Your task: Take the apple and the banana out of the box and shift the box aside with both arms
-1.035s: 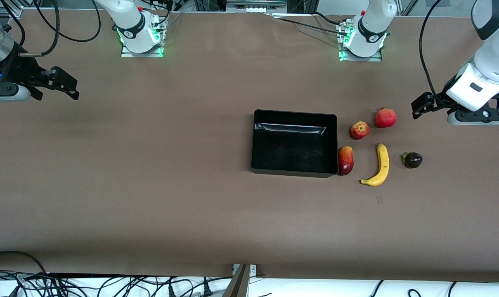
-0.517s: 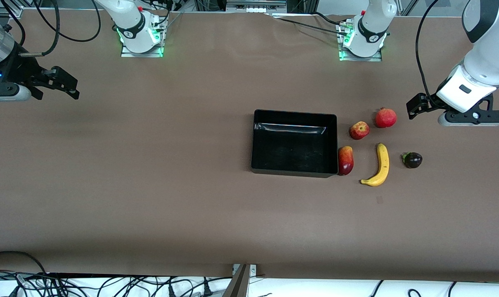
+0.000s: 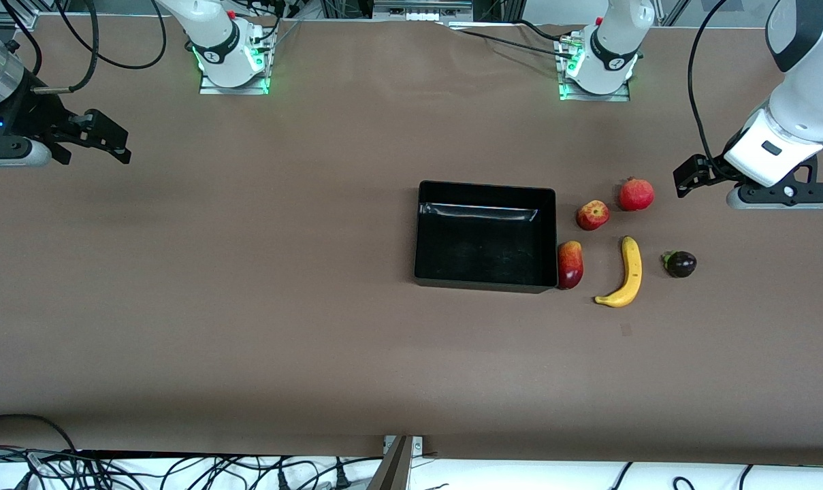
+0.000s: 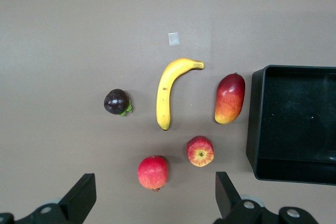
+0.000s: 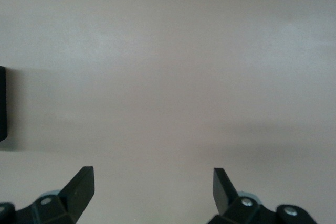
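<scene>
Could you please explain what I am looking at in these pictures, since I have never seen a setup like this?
Two white robot arms stand at a brown table. One camera looks down from across the table; two more ride on the arms' wrists.

On the table lie a black box, empty, and five fruits beside it: a mango against its wall, an apple, a red pomegranate-like fruit, a banana and a dark purple fruit.

The left gripper hangs open over the table near the fruits, holding nothing. The right gripper waits open over bare table at the right arm's end.
</scene>
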`<act>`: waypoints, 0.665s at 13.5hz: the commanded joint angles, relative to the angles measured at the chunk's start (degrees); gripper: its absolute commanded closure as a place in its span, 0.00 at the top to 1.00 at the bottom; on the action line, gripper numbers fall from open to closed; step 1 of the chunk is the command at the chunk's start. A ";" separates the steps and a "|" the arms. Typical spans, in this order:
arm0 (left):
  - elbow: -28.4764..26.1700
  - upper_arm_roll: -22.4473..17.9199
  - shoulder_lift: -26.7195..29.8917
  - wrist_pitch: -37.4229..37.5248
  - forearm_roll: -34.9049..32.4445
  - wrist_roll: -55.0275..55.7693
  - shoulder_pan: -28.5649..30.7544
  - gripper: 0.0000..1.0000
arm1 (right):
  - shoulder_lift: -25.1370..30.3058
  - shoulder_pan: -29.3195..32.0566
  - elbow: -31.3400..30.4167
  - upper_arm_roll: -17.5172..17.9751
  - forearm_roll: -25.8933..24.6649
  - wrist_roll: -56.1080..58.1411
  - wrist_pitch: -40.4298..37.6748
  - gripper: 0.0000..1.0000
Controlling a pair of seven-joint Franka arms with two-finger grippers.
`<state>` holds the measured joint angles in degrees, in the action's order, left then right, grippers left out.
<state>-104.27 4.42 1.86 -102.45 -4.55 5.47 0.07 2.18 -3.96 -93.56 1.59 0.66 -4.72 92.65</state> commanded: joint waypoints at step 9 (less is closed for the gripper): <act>0.82 0.32 -0.36 0.94 -0.99 -0.63 0.28 1.00 | -1.90 0.36 0.66 0.60 1.27 -0.20 -0.62 1.00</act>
<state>-104.27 4.43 1.83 -102.40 -4.55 5.46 0.07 2.05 -3.96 -93.60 1.63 0.74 -4.72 92.65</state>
